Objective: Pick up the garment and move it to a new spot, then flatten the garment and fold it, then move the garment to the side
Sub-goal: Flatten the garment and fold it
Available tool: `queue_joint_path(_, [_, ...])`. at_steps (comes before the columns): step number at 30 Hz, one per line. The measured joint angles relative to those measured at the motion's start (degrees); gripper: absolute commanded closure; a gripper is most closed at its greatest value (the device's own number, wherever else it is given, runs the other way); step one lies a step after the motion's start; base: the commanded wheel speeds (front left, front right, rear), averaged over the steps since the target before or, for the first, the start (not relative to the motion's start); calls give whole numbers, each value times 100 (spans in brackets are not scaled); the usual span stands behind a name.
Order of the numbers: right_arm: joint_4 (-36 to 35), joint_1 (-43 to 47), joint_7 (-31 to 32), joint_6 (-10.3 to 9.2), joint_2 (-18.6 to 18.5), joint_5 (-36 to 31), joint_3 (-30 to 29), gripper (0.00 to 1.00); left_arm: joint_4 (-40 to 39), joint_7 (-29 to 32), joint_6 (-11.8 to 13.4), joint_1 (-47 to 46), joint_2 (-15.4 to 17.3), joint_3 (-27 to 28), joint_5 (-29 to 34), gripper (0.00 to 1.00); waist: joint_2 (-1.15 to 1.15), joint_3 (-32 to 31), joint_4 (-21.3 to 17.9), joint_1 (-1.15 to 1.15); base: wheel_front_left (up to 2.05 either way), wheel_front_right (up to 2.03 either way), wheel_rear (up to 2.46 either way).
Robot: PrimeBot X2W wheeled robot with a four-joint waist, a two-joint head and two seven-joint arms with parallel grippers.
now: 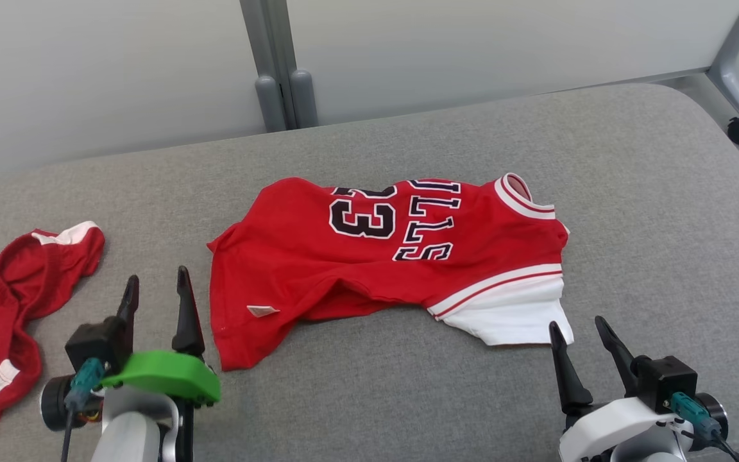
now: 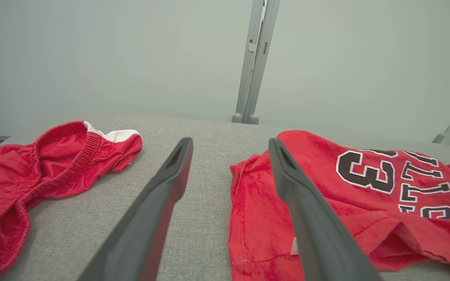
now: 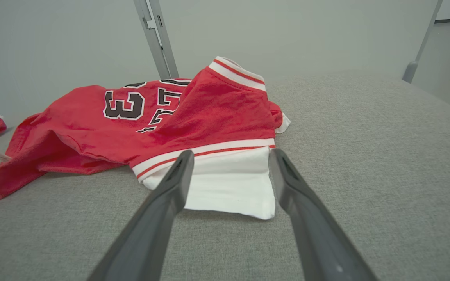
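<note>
Jersey (image 1: 356, 269), red with a dark "23" and lettering, lies crumpled and partly spread near the middle of the grey fabric-covered worktop (image 1: 652, 212). Its collar is toward the robot's right and its hem toward the left. A white sleeve (image 1: 510, 308) sticks out at the near right, and a small white label (image 1: 262, 310) shows by the hem.

The left gripper (image 1: 157, 274) is open and holds nothing. It sits just beside the jersey's hem edge, between the jersey and a pair of red shorts (image 1: 4, 301) bunched at the worktop's left edge.

The right gripper (image 1: 577, 321) is also spread wide and empty. Its fingertips sit just short of the white sleeve's near edge. They do not touch it.

Pale partition panels joined at a grey post (image 1: 283, 90) stand behind the worktop.
</note>
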Motion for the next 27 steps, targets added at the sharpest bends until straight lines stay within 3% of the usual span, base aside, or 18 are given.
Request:
queue_joint_path(7, [104, 79, 69, 1, 1, 59, -204, 0, -1538, -1, -560, 1250, -159, 263, 375, 0, 0, -128, 178, 0, 0, 0, 0])
queue_joint_path(11, [199, 89, 102, 0, 0, 73, -357, 0, -1970, -2, -680, 1791, -199, 357, 534, 0, 0, -217, 262, 0, 0, 0, 0])
queue_joint_path(20, [413, 146, 58, 0, -3, 10, -669, 0, -2094, -2, -767, 2299, -209, 631, 542, 0, 0, -448, 440, 0, 0, 0, 0])
queue_joint_path(27, [332, 194, -18, 0, -1, -198, -481, 0, -1879, -2, -792, 2355, -212, 621, 544, 0, 0, -641, 562, 0, 0, 0, 0])
